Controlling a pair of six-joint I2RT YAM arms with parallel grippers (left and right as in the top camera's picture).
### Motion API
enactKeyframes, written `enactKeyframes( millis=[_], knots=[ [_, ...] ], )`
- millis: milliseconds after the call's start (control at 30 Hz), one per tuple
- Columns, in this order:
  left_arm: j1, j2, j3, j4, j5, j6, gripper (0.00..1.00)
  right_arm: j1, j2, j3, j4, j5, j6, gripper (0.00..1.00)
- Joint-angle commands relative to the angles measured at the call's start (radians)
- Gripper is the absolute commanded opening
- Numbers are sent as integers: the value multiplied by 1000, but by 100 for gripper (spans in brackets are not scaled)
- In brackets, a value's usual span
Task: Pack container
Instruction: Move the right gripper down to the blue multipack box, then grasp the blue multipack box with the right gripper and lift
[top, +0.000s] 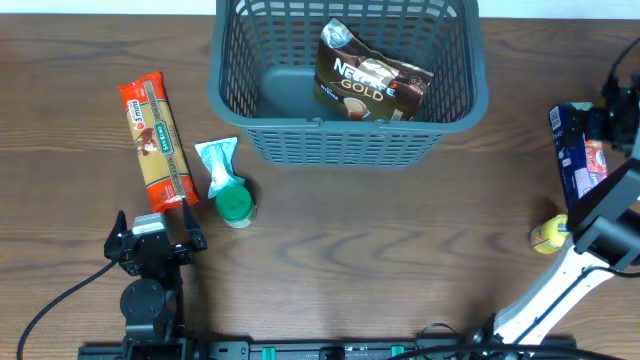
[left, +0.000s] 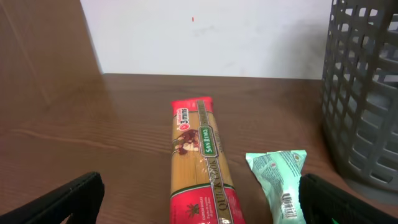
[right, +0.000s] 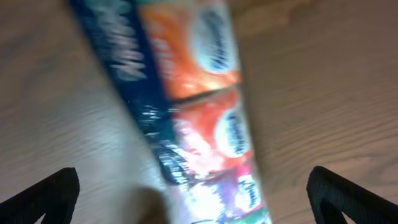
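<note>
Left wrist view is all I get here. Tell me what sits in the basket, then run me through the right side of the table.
Observer: The grey basket holds one thing, a dark Nescafe Gold pouch, leaning in its right half.
Operator: Now the right side.
Observer: A blue packet with orange pictures lies far right; the right gripper hangs over it, open, holding nothing.
Operator: Give me anything else over there.
Observer: A small yellow round thing lies nearer the front than that packet.
</note>
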Motion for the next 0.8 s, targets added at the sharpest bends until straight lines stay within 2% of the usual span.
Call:
enactKeyframes(
  millis=[0,300,567,633,767],
  knots=[
    [6,-7,-29,-14,-5,9,98,-47,35,-5,4,-44,17,99],
    [6,-7,-29,-14,-5,9,98,-81,74,-63,33,-223,-33,99],
    [6,-7,-29,-14,-5,9,99,-60,74,-148,82,-232,-47,98],
    [6,-7,-29,-14,-5,9,98,-60,74,-179,96,-232,-47,97],
    [6,-7,-29,-14,-5,9,98,-59,74,-259,150,-232,-35,88]
  ],
)
